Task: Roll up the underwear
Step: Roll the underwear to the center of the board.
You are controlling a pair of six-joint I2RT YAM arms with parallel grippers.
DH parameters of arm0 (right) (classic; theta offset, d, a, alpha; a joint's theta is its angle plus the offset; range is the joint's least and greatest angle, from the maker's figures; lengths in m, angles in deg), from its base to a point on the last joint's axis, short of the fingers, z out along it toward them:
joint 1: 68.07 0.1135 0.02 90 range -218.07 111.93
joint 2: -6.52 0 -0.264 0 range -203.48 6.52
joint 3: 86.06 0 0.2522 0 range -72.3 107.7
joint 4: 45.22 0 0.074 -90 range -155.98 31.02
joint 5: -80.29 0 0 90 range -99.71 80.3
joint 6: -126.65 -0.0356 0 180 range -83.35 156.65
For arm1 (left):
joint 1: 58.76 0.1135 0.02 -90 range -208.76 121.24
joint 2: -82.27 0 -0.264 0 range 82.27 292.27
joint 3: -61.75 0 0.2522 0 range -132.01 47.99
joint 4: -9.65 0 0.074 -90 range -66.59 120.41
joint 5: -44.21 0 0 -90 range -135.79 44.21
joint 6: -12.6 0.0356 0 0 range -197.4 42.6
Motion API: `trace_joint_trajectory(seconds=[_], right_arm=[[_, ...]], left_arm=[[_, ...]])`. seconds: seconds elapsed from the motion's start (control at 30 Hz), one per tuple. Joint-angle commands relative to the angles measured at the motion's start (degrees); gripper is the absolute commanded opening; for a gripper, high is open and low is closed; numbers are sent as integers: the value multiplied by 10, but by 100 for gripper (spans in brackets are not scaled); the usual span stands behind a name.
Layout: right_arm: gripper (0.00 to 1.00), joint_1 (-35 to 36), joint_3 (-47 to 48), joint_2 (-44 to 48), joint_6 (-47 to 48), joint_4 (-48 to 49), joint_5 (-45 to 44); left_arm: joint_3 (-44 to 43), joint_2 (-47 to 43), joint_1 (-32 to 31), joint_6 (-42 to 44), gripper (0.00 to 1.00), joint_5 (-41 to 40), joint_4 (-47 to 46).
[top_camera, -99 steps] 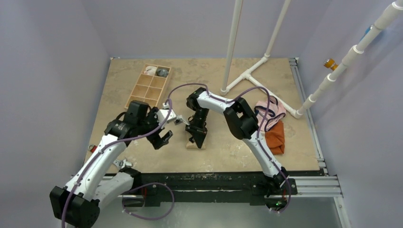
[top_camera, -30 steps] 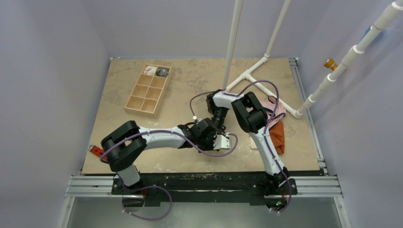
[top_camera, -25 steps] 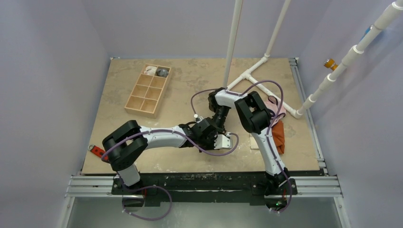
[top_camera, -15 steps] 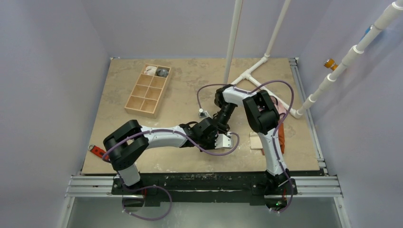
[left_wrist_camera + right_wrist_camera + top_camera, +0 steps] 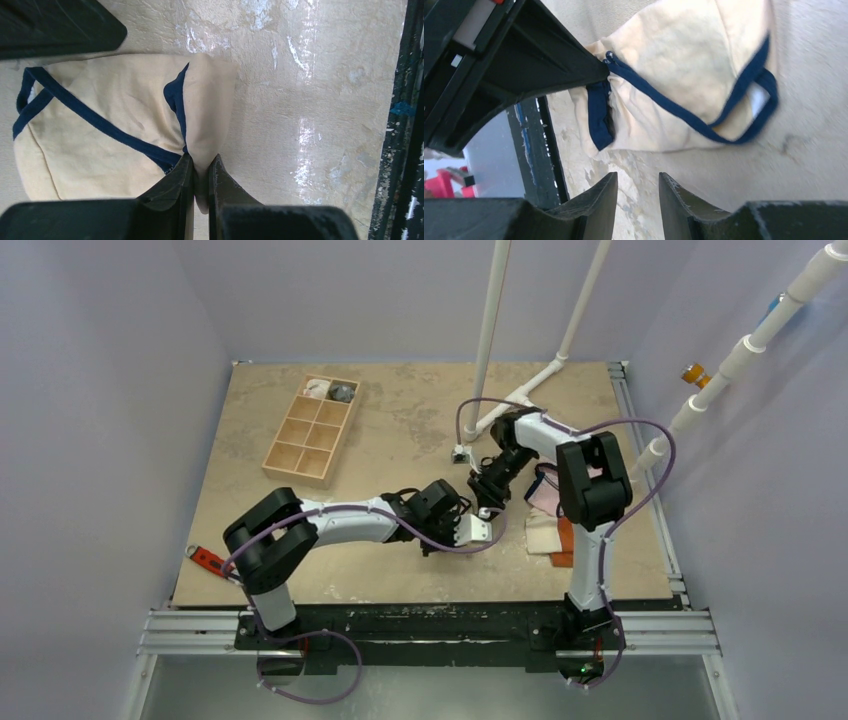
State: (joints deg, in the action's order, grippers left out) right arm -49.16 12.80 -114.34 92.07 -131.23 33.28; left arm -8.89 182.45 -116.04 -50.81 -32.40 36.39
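The underwear point(image 5: 100, 135) lies on the tan table point(image 5: 310, 75) as a folded bundle, its dark navy edging crossing the top face in a diagonal band. In the overhead view it sits right of centre and toward the near edge point(image 5: 540, 537). It is well to the left of an orange cloth point(image 5: 566, 545), with pink briefs point(image 5: 546, 492) a little farther back.

The left gripper point(image 5: 201, 167) is clamped on the bundle's edge. Its two black fingers are pressed nearly together with a pinch of beige fabric and a bit of navy trim caught between them. In the right wrist view that same gripper appears as a black wedge at upper left, its tip meeting the fabric.

The right gripper point(image 5: 636, 187) hangs just beside the underwear point(image 5: 684, 75), on the side opposite where the left fingers hold it. Its fingers stand apart, with only bare table showing in the gap, and they touch no cloth.

Well apart, at far left, is a wooden compartment tray point(image 5: 312, 427) with small items in its two farthest cells. A white pipe frame point(image 5: 497, 330) rises from the far right part of the table. A red-handled tool point(image 5: 210, 560) lies at the near left edge.
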Motion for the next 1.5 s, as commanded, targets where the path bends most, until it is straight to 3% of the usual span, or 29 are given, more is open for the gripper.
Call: trace_joint_trajectory(seconds=[0.0,0.53,0.77,0.9,1.1,1.47], right_arm=[[34,-34,-41,74,-16,55,18],[36,-97,-191,311,-210,319,-27],[41,-88,-277,435,-216,406,-74],[45,-40,-311,470,-200,432,-130],[47,92,-351,480,-186,485,-252],[51,263,-354,387,-147,526,-376]], left_arm=[[-19,33,31,-40,0,68,87],[-141,127,143,-90,0,235,215],[-212,197,195,-116,0,322,284],[-251,239,211,-127,0,360,325],[-279,274,223,-130,0,387,358],[-318,326,238,-140,0,427,399]])
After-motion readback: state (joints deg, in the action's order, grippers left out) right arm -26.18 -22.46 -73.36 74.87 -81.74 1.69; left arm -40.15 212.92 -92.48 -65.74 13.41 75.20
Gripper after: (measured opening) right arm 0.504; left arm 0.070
